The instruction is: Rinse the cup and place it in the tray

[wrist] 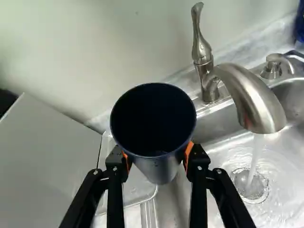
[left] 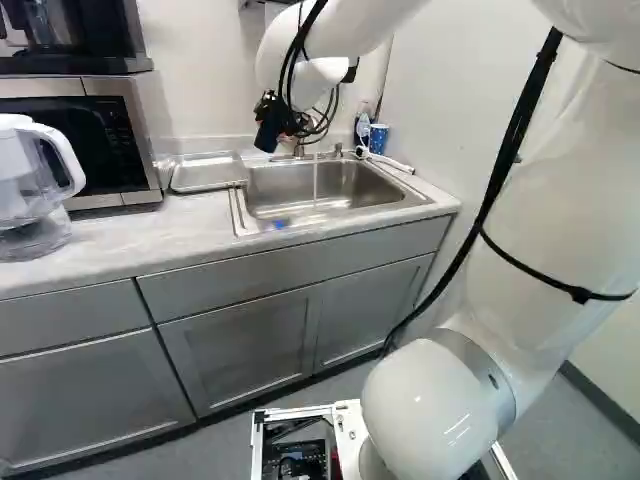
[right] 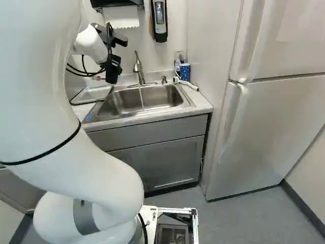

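Note:
In the left base view my gripper hangs above the left end of the sink, holding the dark cup. The wrist view shows the gripper shut on the dark blue cup, an orange pad on either side, the cup's mouth facing the camera. From the faucet, beside the cup, water runs into the basin near the drain; the stream does not touch the cup. The metal tray lies partly hidden beneath the cup, on the counter beside the sink.
A blue patterned cup and a bottle stand behind the sink's right corner. The microwave is beside the tray, a clear pitcher farther left. A refrigerator stands right of the sink.

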